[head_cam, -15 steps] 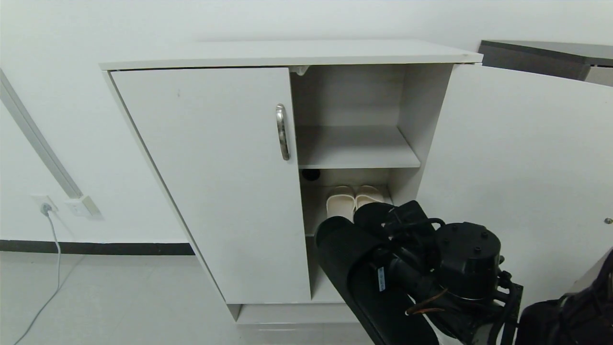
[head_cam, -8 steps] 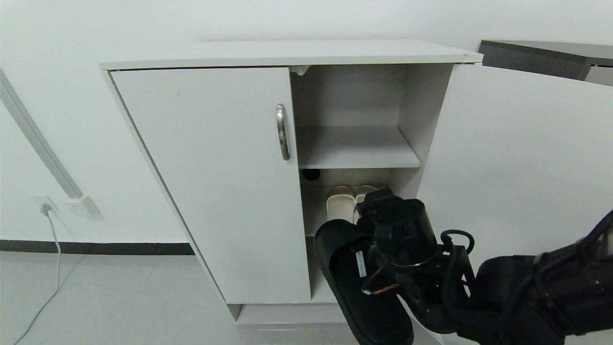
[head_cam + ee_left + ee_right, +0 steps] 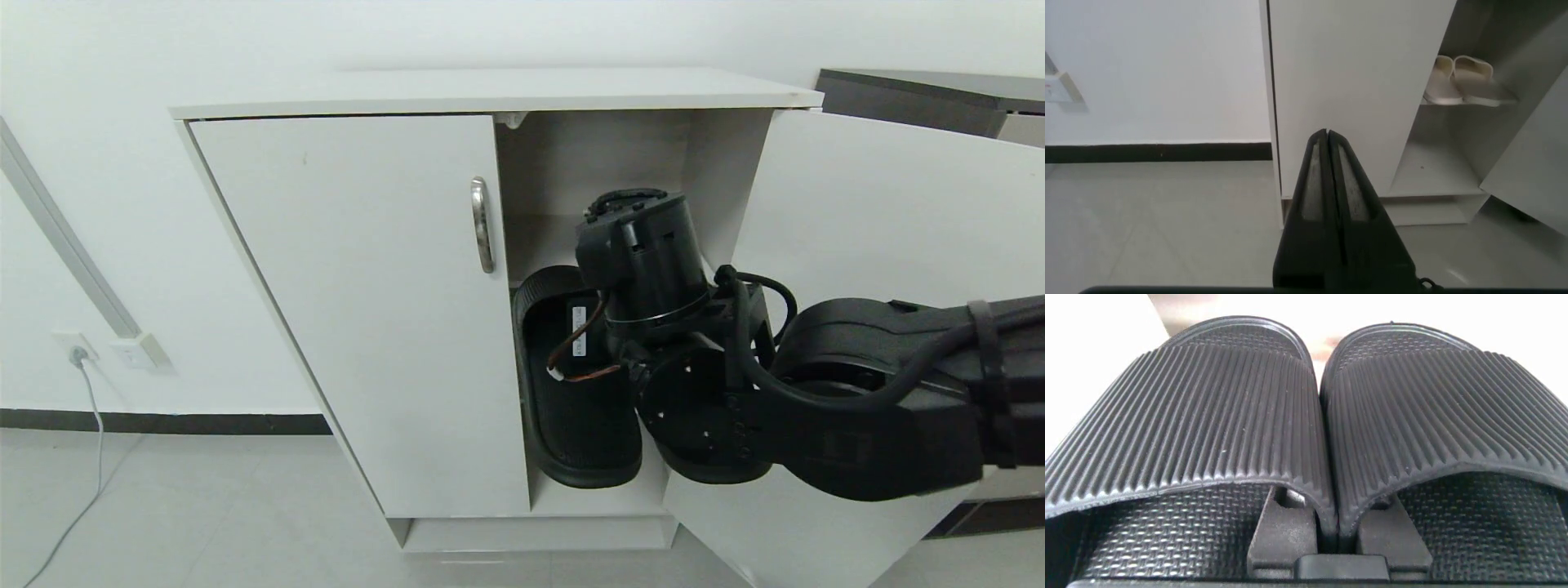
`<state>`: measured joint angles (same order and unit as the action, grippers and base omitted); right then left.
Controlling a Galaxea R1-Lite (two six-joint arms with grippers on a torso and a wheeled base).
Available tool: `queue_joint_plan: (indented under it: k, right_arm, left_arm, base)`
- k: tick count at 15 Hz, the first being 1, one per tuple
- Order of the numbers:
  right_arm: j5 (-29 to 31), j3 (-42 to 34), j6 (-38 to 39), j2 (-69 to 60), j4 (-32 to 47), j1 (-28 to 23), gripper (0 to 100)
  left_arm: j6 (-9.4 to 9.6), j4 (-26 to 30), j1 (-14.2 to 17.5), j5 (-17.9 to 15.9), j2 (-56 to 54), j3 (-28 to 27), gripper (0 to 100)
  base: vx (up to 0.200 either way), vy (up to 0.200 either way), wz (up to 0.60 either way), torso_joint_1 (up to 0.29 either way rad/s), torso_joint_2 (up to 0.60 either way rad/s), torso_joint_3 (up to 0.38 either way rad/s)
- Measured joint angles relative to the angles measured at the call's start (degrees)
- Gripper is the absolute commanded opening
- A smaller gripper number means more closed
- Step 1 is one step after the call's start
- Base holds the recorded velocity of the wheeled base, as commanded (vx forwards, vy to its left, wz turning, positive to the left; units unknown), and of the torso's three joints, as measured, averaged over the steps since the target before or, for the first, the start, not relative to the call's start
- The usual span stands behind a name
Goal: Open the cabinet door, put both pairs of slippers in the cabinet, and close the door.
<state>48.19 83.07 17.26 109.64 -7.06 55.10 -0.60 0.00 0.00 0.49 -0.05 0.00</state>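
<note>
The white cabinet has its left door closed and its right door swung open. A pair of black slippers hangs in the opening, soles away from me, held by my right arm. In the right wrist view my right gripper is shut on the inner edges of both black slippers, under their ribbed straps. A beige pair lies on the cabinet's middle shelf. My left gripper is shut and holds nothing, low over the floor in front of the closed door.
A metal handle sits on the closed door's edge. A wall socket with a cable is at the left. Grey furniture stands behind the open door. Open floor lies left of the cabinet.
My right arm has risen and moved forward, carrying the black slippers from below the opening up into it. They now cover the beige pair in the head view.
</note>
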Motion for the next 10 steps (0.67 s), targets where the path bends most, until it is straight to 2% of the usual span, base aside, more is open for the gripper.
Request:
queue_joint_plan:
  k: [10]
  right_arm:
    - [0.6, 1.5, 0.2, 1.7, 2.3, -2.8, 0]
  left_arm:
    - [0.0, 0.0, 0.0, 0.0, 0.0, 0.0, 0]
  base:
    - [0.0, 0.0, 0.0, 0.0, 0.0, 0.0]
